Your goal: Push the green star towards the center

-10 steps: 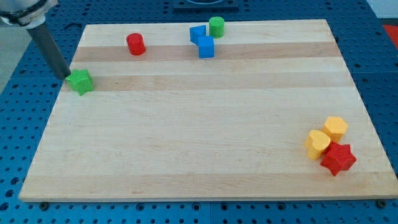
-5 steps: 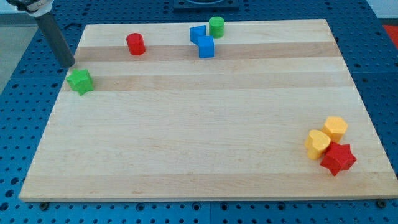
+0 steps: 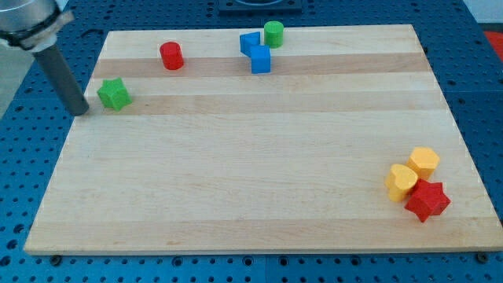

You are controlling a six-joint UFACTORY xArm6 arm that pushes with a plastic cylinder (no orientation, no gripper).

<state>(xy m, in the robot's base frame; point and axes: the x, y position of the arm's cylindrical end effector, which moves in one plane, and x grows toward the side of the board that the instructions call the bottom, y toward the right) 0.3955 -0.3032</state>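
Camera view shows the wooden board filling most of the frame, on a blue perforated table. My rod slants in from the view's top left, and my tip rests at the board's left edge, slightly off the wood or right on its rim; I cannot tell which. The rod has no jaws and grips nothing; it stands free, with a small gap to the nearest block.

The green star lies just to the view's right of my tip and a little higher, near but apart, in the board's upper left part.

Further right of my tip and towards the view's top sit the red cylinder, then the two blue blocks touching each other, with the green cylinder just beside them.

Well apart from my tip, at the view's bottom right, the red star touches two yellow blocks.
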